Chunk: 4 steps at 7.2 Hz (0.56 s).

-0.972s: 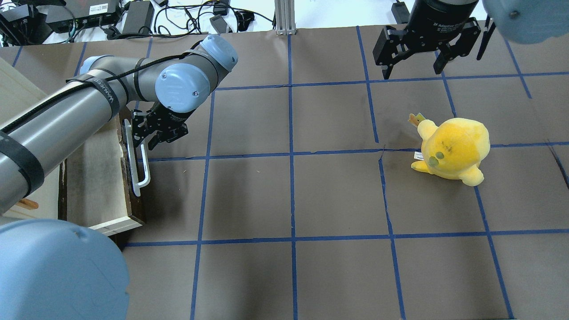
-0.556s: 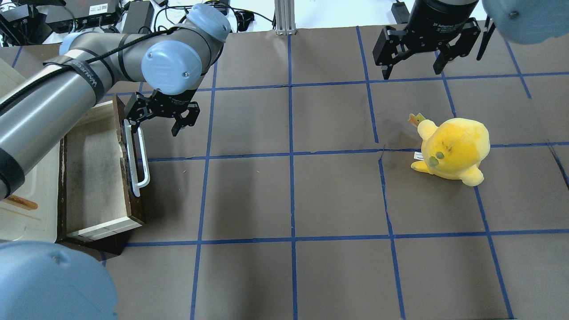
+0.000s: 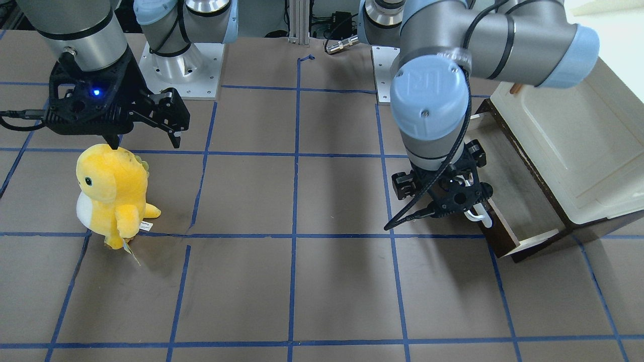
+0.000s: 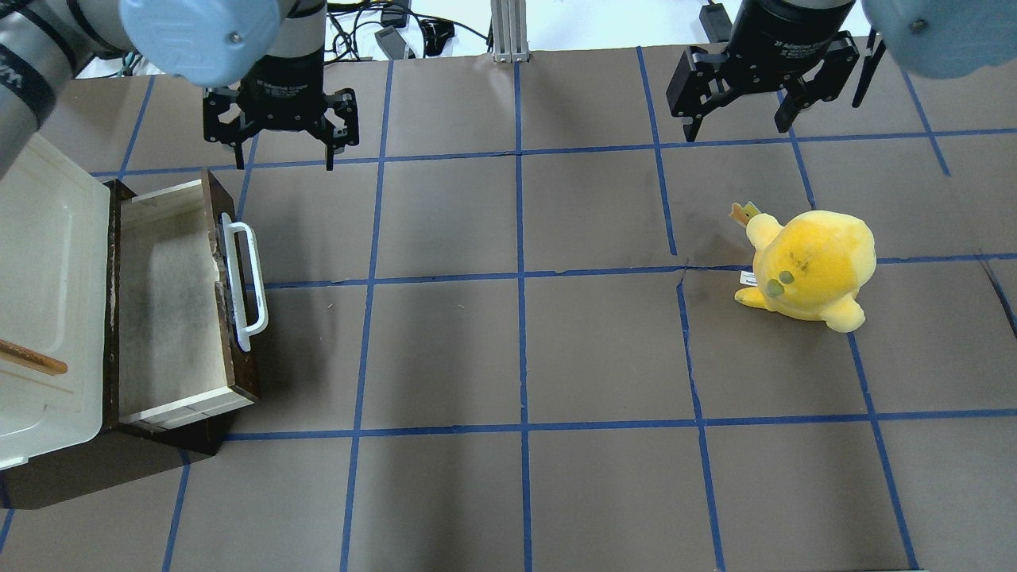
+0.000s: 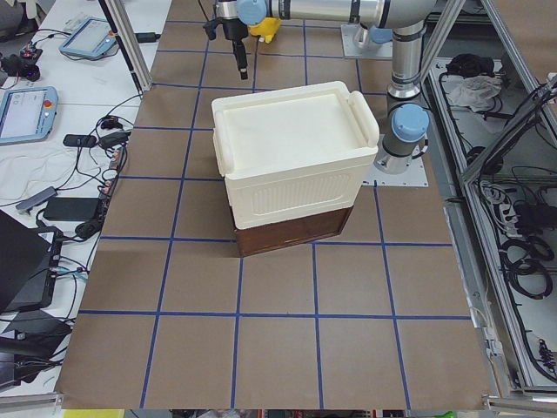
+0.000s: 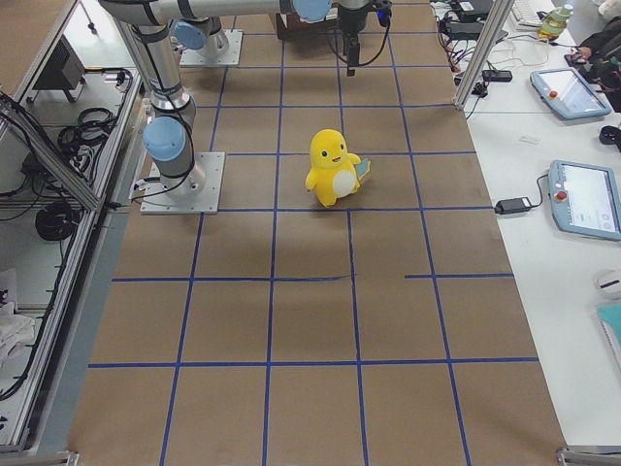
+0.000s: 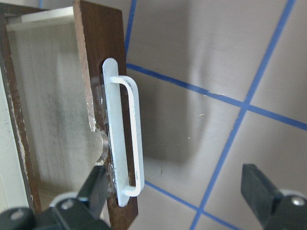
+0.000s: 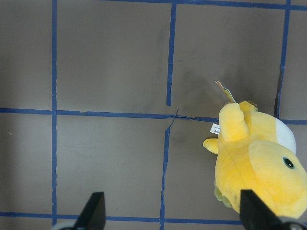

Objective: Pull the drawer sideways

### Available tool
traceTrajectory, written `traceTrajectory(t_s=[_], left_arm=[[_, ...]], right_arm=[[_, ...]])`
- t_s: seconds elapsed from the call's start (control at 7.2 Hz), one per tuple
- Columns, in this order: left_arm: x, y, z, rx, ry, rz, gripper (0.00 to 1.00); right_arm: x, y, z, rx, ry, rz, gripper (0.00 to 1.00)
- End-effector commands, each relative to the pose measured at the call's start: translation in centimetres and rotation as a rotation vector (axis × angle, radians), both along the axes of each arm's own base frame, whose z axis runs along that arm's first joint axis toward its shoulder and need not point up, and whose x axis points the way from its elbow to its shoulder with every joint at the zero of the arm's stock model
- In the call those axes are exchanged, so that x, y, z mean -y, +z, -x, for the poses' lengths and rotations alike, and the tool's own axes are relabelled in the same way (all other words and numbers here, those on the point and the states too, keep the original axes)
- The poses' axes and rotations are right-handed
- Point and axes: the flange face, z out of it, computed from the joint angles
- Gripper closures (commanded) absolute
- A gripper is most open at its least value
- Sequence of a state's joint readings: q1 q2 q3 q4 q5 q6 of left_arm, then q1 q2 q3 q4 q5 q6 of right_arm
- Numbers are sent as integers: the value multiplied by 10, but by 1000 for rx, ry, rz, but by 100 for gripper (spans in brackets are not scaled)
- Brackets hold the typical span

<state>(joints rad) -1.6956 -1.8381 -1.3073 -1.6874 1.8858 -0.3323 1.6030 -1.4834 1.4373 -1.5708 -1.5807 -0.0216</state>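
Left gripper (image 4: pixel 284 161): jaws spread wide, nothing between them. The wrist view agrees; one of its fingers (image 7: pixel 96 187) sits at the lower left and the other far across at the lower right.

The drawer (image 4: pixel 167 302) lies below this gripper and off to one side; it is drawn out of the cabinet (image 4: pixel 48 278) with its pale inside showing. Seen from overhead, the gripper is out past the drawer's far corner, over the table (image 4: pixel 516 357), apart from the wood.

The white bar handle (image 4: pixel 248 286) runs along the dark front panel (image 7: pixel 98 57). In the wrist view it lies under the gripper, much closer to the one finger than to the other. That finger overlaps the panel's edge in the picture; cannot tell from there whether it touches. From across the table, the gripper shows just beside the end of the handle nearest the operators' side.

Right gripper (image 4: pixel 736 131): also wide open and empty. The yellow plush toy (image 4: pixel 810 270) stands upright on the table below it, off toward one finger in its wrist view and apart from it; toy and right gripper are well apart from the drawer.
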Motion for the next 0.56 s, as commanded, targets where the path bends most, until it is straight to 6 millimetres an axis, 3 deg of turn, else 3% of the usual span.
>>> traceTrajectory(t_s=[0.0, 0.28, 0.42], left_arm=[[-16, 44, -23, -60, -68, 36, 0], [-23, 64, -52, -321, -64, 65, 0], [-29, 64, -70, -322, -134, 50, 0]], right_arm=[[0, 0, 0, -1, 0, 0, 0], [0, 0, 0, 1, 0, 0, 0], [0, 0, 0, -1, 0, 0, 0]])
